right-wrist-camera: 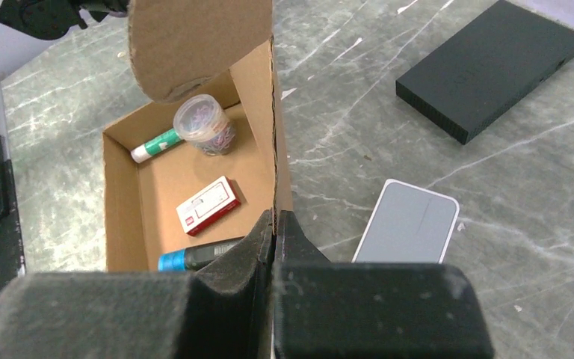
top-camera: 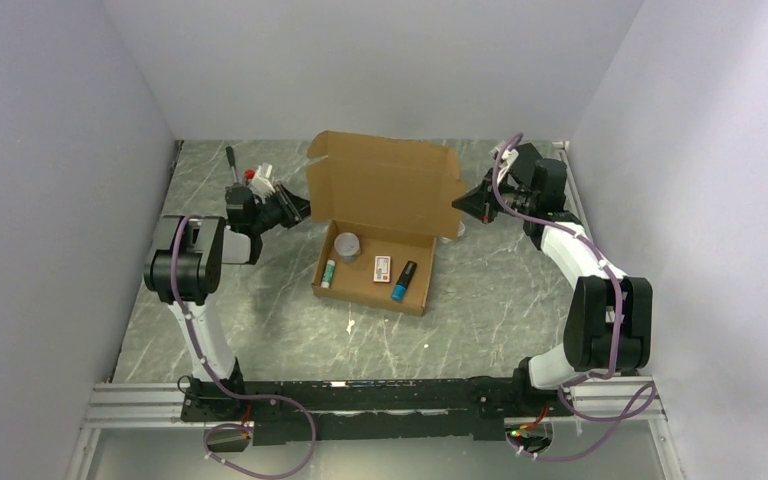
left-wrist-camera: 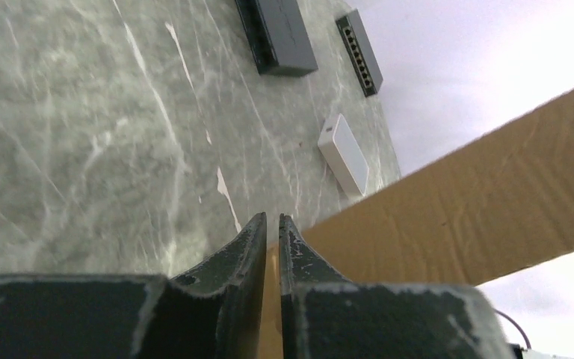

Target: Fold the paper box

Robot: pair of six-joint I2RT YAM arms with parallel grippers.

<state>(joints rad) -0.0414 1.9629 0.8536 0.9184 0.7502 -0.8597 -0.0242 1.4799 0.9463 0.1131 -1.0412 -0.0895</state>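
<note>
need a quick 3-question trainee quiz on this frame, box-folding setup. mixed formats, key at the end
1. True or false: the lid of the paper box lies flat, closed over the tray.
2. The left gripper is: A) wide open, B) shut on nothing, C) shut on the box's cardboard.
3. Fill in: ____ loose items lie inside the box.

Key
1. False: the lid stands upright.
2. C
3. Four: clear round jar, green-and-white stick, red-and-white pack, blue-capped marker.
</note>
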